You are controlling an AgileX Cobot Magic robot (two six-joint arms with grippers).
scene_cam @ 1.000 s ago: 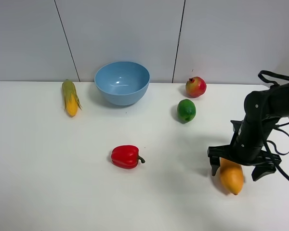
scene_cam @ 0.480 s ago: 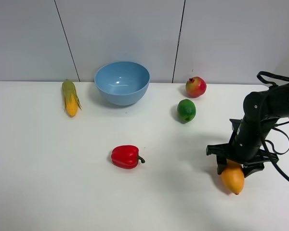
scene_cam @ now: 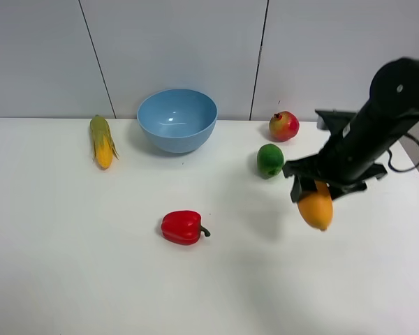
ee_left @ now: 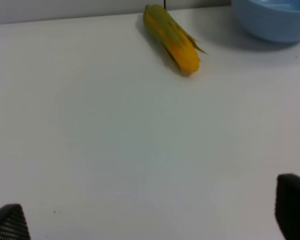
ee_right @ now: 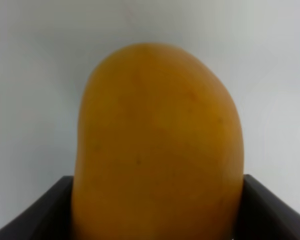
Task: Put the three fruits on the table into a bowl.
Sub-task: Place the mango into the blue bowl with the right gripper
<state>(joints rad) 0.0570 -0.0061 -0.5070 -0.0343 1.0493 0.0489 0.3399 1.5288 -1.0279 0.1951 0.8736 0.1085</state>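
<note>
White smooth table (scene_cam: 70, 279) stood before grey wall panels (scene_cam: 174, 49). Since a second earlier, the right end effector (scene_cam: 322, 188) had moved up and leftward, pinching the elongated orange-yellow mango (scene_cam: 315, 211) clear of the table, right of the round green lime (scene_cam: 270, 160). The left end effector (ee_left: 150, 220) was spread. The round light-blue glossy bowl (scene_cam: 177, 118) sat upper centre.

Orange-yellow mango (scene_cam: 315, 210), light-blue bowl (scene_cam: 176, 140)
</note>
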